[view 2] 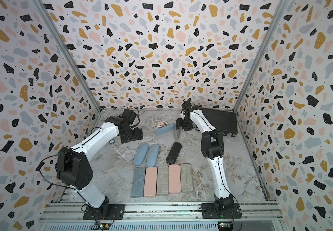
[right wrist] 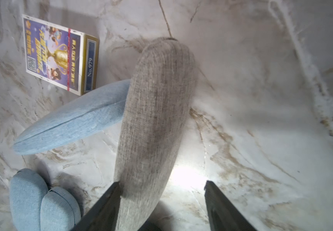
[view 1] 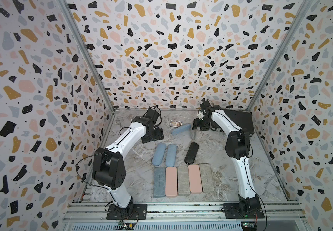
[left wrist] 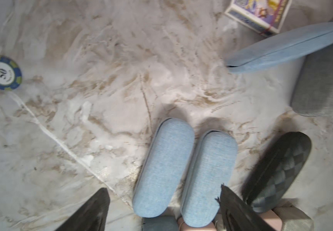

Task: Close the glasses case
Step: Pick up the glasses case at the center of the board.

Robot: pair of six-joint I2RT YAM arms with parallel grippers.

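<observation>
A grey fabric glasses case point(right wrist: 157, 120) lies on the marble table at the back, seen narrow in both top views point(view 1: 193, 134) point(view 2: 176, 133). My right gripper point(right wrist: 162, 182) hangs over its near end, open. One finger point(right wrist: 109, 200) touches the case's side; the other stands well apart from it. A light blue glasses case point(right wrist: 71, 122) leans against the grey one, a seam along its length point(left wrist: 287, 46). My left gripper point(left wrist: 164, 188) is open and holds nothing, well above the table's left middle point(view 1: 153, 137).
A playing-card box point(view 1: 175, 123) lies behind the blue case. Two shut blue cases point(view 1: 164, 154) and a black case point(view 1: 191, 153) lie mid-table, with a row of flat cases point(view 1: 183, 181) in front. A poker chip point(left wrist: 3, 73) lies left. A black box point(view 1: 239, 120) fills the back right.
</observation>
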